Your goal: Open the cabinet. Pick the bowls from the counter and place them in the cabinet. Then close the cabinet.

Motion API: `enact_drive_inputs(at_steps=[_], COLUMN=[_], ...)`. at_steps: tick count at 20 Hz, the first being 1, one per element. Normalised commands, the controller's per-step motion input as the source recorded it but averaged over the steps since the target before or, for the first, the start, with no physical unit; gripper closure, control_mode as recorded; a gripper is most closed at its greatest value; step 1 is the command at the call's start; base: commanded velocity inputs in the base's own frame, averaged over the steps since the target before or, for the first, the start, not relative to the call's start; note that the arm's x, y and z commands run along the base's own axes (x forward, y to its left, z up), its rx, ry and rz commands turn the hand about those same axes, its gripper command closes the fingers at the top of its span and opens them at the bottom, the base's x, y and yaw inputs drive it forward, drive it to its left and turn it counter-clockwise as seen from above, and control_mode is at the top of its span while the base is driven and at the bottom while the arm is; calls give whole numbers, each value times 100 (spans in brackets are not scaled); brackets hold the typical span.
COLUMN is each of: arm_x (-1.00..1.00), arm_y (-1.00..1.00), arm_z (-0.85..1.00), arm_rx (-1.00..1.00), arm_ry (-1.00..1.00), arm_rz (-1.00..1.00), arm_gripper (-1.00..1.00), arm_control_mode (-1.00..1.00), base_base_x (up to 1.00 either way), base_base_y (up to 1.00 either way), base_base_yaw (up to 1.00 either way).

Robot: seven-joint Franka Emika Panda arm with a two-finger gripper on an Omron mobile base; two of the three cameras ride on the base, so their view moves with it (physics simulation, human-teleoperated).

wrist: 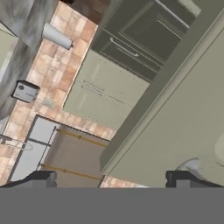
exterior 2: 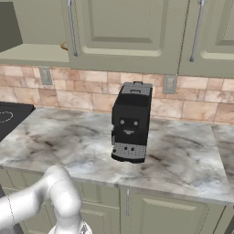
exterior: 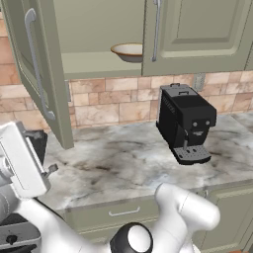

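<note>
My fingers stand wide apart with nothing between them; in the hand view my gripper (wrist: 111, 177) shows its two dark tips far out to either side at the bottom, looking along the pale outer face of the open cabinet door, where a curved edge shows at the right border, though I cannot tell what it belongs to. From the left base view the olive-green wall cabinet (exterior: 197, 34) has its left door (exterior: 37, 74) swung open toward me, its long silver bar handle running down the face, while the right door stays shut. On the pale shelf (exterior: 94, 63) inside sits the shallow tan bowl (exterior: 128, 51) with its brown rim and cream interior, partly hidden behind the edge of the shut door. In the right base view only a sliver of that bowl peeps out past the door edge. Below, the marble-patterned counter (exterior: 113, 158) carries a black coffee machine (exterior: 187, 123), standing upright near the tiled backsplash (exterior: 113, 101). A corner of the black stovetop (exterior 2: 11, 116) shows at the counter's far left in the right base view.
</note>
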Motion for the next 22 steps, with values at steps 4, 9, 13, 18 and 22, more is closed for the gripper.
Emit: enact_drive_inputs(at_steps=[4, 9, 13, 18, 22], arm_x=[33, 31, 21, 3, 0], arm_y=[30, 29, 23, 2, -24], arm_z=[1, 0, 0, 25, 39], arm_rx=[-3, -2, 0, 0, 0], arm_ry=[-3, -4, -3, 0, 2], arm_rz=[1, 2, 1, 0, 0], arm_gripper=[-100, -100, -100, -100, -100], arm_control_mode=[-100, -100, -100, -100, -100], base_base_x=[0, 0, 0, 0, 0], base_base_y=[0, 0, 0, 0, 0], base_base_yaw=[0, 0, 0, 0, 0])
